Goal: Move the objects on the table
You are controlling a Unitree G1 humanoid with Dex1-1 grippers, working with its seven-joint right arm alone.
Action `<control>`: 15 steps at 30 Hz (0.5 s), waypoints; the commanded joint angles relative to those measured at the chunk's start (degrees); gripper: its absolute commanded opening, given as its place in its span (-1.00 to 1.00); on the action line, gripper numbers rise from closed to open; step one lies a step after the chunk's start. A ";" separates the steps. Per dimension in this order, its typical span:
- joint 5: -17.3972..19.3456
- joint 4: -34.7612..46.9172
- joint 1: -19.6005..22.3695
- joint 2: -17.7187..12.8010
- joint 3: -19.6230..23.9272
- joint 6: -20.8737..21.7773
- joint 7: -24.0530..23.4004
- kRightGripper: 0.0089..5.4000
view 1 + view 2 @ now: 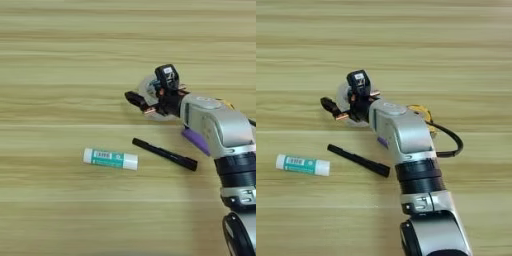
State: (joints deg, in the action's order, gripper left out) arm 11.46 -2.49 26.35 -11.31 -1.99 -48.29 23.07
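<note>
1. Toward the right side of the bench, about midway between its far and near edges, the two-fingered black pincer (343, 102) sits over the clear, pale ring of the tape roll (344, 95). One finger stands up behind the roll and the other reaches out low in front of it, so the fingers are spread with the roll between them. I cannot tell whether they already press on it.
2. Behind the pincer, the silver forearm (403, 135) runs back toward the near right corner and covers much of what lies beneath it.
3. Just beside the forearm, on its left flank, a short purple cylinder (196, 140) peeks out from under the casing; most of it is hidden.
4. On the forearm's other side lies the yellow-and-black tape measure (423, 114), only partly visible, with the arm's own black cable (452, 141) looping out toward the right edge.
5. Nearer the front edge, a slim black pen (165, 154) lies at a slant, its right end close to the forearm.
6. Left of the pen, apart from it, the white-and-teal glue stick (110, 159) lies on its side on the light-brown wooden bench (60, 60).
7. Judged from this, the step in hand is the grasp of the tape roll. The next move calls for closing squarely on the ring's wall, then lifting straight up, so the forearm does not sweep the cylinder or pen.
</note>
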 commanded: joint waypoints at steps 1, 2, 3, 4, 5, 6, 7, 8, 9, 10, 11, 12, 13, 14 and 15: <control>-0.17 -0.26 3.46 -0.73 0.23 2.50 -0.06 0.99; -0.08 -1.19 3.58 -0.58 0.24 2.56 0.09 0.99; 0.08 -2.03 3.66 -0.46 0.21 2.68 0.41 0.99; 0.24 -2.63 3.71 -0.41 0.07 2.81 0.82 0.99; 0.29 -2.95 3.68 -0.42 -0.16 3.00 1.18 0.99; 0.26 -3.24 3.60 -0.45 -0.52 3.29 1.63 0.99; 0.31 -3.47 3.45 -0.53 -1.11 3.40 2.55 0.99; 0.32 -3.73 3.32 -0.63 -1.69 3.48 3.36 0.99; 0.43 -3.98 3.23 -0.71 -2.10 3.46 4.05 0.99; 0.59 -3.95 2.99 -0.97 -2.74 3.51 5.25 0.99; 0.77 -3.66 2.71 -1.28 -3.37 3.54 6.41 0.99; 0.93 -3.18 2.40 -1.58 -3.94 3.61 7.47 0.99; 1.11 -2.80 2.15 -1.86 -4.41 3.62 8.50 0.99; 1.52 -1.83 1.66 -2.46 -5.18 3.94 10.39 0.99; 2.04 -0.84 1.16 -2.85 -5.57 4.41 11.98 0.99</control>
State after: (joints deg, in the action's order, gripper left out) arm 11.53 -6.59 26.33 -13.30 -6.38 -45.65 31.76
